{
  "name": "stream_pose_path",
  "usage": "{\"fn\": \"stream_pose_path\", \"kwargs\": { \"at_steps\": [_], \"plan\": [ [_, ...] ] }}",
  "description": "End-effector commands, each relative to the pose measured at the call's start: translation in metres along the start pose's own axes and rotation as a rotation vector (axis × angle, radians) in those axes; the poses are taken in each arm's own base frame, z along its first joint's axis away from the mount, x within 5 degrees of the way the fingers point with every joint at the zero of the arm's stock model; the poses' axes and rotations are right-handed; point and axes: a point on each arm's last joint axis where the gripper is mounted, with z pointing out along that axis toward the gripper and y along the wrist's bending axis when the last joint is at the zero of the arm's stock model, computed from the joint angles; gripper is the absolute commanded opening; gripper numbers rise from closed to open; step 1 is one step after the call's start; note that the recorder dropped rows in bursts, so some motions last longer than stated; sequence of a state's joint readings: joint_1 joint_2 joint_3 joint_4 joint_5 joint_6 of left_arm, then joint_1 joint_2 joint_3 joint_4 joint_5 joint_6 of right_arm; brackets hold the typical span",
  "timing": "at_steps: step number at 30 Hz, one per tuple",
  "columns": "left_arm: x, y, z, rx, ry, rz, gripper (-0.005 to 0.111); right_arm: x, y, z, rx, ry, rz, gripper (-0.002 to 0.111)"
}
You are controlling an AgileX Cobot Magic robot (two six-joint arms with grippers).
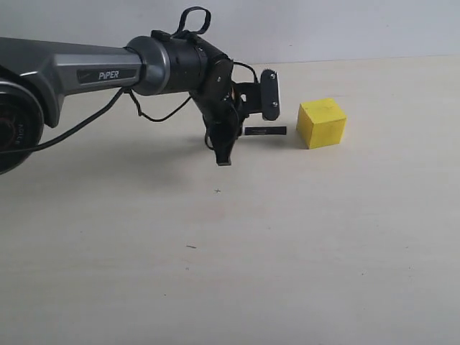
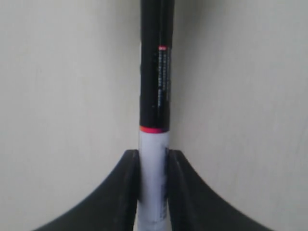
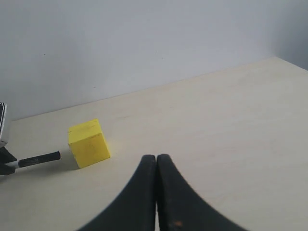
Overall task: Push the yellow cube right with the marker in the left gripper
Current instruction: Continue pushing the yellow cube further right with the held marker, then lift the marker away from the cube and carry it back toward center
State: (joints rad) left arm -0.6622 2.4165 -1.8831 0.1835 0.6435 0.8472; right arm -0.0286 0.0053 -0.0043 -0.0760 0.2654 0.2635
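Now the left gripper (image 2: 153,161) has its jaws closed on the white barrel of the marker (image 1: 264,131). The marker's black end points at the yellow cube (image 1: 321,123) on the counter (image 1: 287,251), just beside it but not touching. The right gripper (image 3: 156,166) has its jaws pressed together and holds nothing.

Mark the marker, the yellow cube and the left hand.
marker (image 1: 264,131), exterior view, black end nearest the cube
yellow cube (image 1: 327,133), exterior view, front face
left hand (image 2: 153,156), left wrist view, midway between its fingertips
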Motion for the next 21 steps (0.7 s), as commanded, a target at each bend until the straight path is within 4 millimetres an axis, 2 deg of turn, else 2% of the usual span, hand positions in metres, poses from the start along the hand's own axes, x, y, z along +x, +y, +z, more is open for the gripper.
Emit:
{"fn": "stream_pose_path", "kwargs": {
  "at_steps": [1, 6, 10, 16, 21],
  "plan": [
    [0.012, 0.006, -0.002, 0.016, 0.032, -0.06, 0.0, 0.0, 0.001, 0.0, -0.013, -0.011, -0.005, 0.0],
    [0.008, 0.01, -0.001, -0.033, -0.013, -0.064, 0.0, 0.0, 0.001, 0.0, -0.013, -0.011, -0.005, 0.0],
    [-0.005, 0.016, 0.005, -0.127, -0.103, -0.001, 0.0, 0.0, 0.001, 0.0, -0.013, -0.011, -0.005, 0.0],
    [-0.017, 0.014, 0.008, -0.162, -0.146, 0.073, 0.0, 0.0, 0.001, 0.0, -0.013, -0.011, -0.005, 0.0],
    [-0.019, 0.015, 0.008, -0.184, -0.174, 0.06, 0.0, 0.0, 0.001, 0.0, -0.013, -0.011, -0.005, 0.0]
  ]
}}
